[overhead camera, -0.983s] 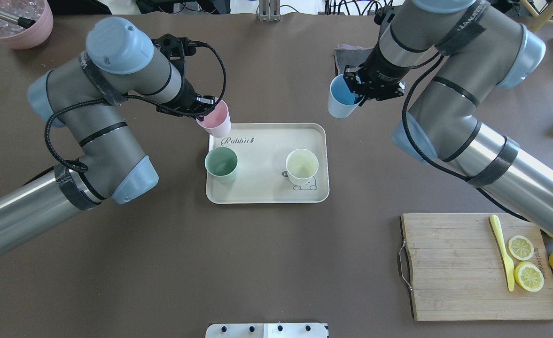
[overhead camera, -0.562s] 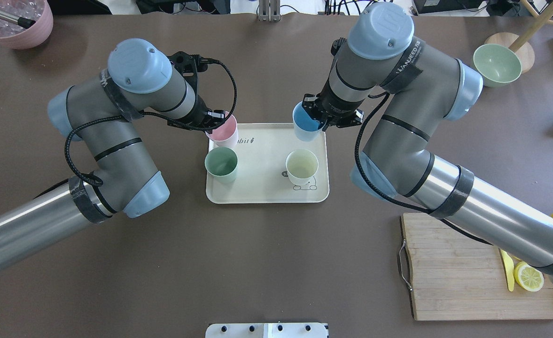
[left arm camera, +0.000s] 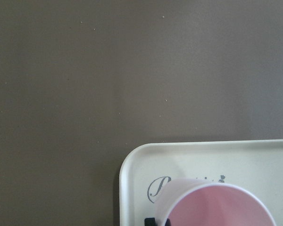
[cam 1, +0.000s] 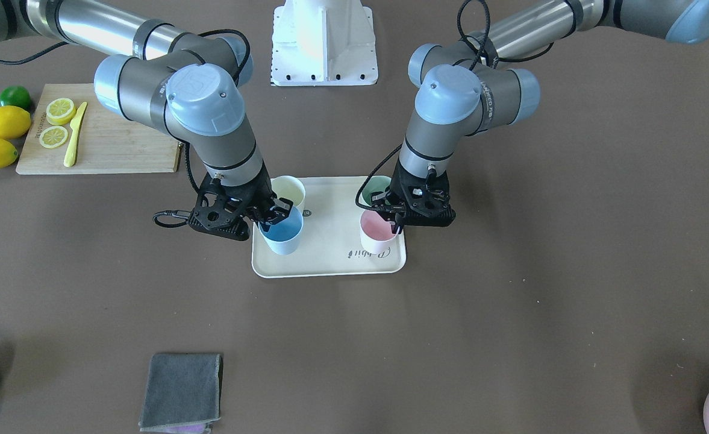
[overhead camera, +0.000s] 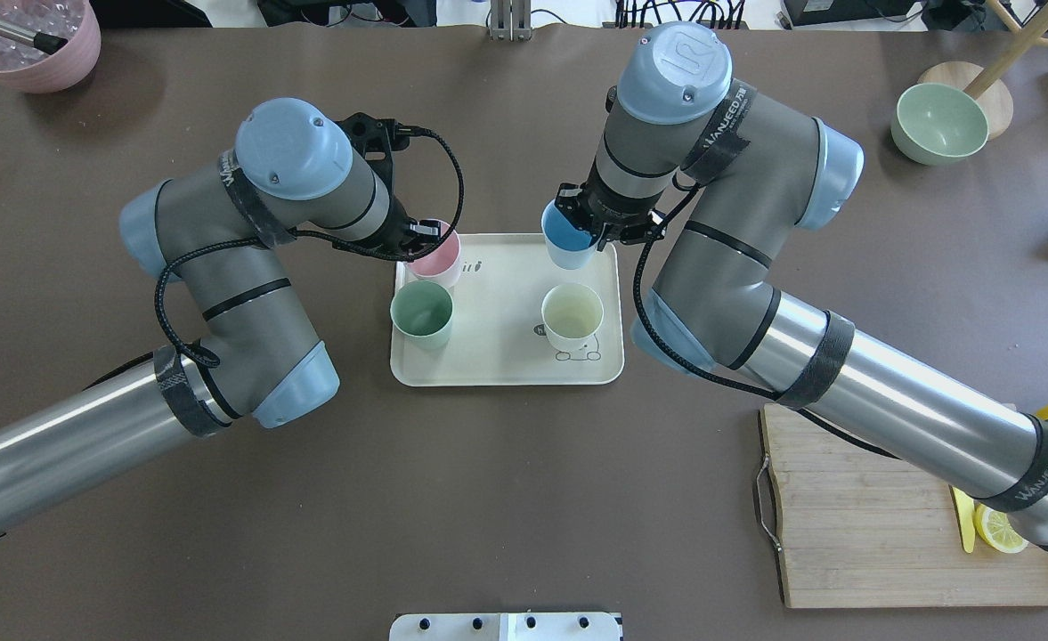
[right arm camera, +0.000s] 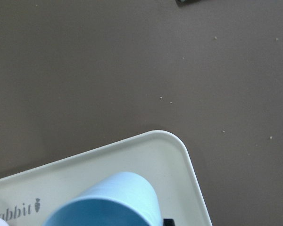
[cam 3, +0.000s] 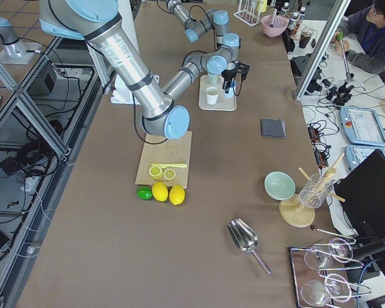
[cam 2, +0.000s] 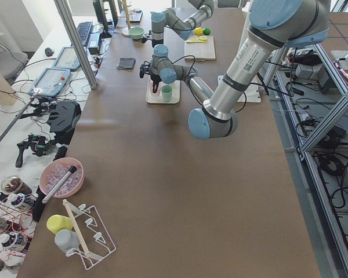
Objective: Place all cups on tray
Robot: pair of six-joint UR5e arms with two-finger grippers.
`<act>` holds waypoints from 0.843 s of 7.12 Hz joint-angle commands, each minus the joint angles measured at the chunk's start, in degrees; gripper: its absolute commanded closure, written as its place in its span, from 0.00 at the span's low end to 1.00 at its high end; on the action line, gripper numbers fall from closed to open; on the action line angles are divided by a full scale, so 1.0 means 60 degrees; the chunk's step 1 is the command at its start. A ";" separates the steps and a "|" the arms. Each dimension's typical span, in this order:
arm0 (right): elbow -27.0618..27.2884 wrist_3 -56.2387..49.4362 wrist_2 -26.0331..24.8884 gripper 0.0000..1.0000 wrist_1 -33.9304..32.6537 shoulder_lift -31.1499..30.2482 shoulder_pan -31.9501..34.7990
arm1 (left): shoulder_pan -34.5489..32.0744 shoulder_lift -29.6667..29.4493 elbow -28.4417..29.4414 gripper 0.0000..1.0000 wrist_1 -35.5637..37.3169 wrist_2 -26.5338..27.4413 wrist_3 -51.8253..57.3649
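The cream tray [overhead camera: 506,361] lies mid-table, also in the front view [cam 1: 330,265]. A mint green cup [overhead camera: 421,313] and a pale yellow cup [overhead camera: 572,316] stand upright on it. My left gripper [overhead camera: 421,240] is shut on the pink cup [overhead camera: 435,258] over the tray's far left corner; it shows in the front view [cam 1: 378,232] and the left wrist view [left arm camera: 217,207]. My right gripper [overhead camera: 590,227] is shut on the light blue cup [overhead camera: 568,240] over the far right corner, as seen in the front view [cam 1: 282,234] and the right wrist view [right arm camera: 113,202]. I cannot tell whether either cup touches the tray.
A wooden cutting board [overhead camera: 862,507] with lemon slices and a yellow knife lies at the near right. A pale green bowl [overhead camera: 938,123] sits far right, a pink pot [overhead camera: 34,40] far left. A grey cloth [cam 1: 181,389] lies beyond the tray.
Both arms have swung inward. The blue cup has moved left from beyond the tray to over its far right corner. The pink cup has shifted right, further over the far left corner.
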 commanded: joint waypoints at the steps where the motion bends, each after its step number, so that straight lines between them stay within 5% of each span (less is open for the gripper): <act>1: -0.0334 0.0014 -0.0244 1.00 0.0275 0.0040 -0.0213 | 0.0038 -0.0013 0.0028 1.00 -0.0007 0.0007 0.0009; 6: -0.1139 0.0014 -0.0260 1.00 0.1243 -0.0033 -0.0463 | 0.0052 -0.0013 0.0013 1.00 -0.0007 0.0066 0.0010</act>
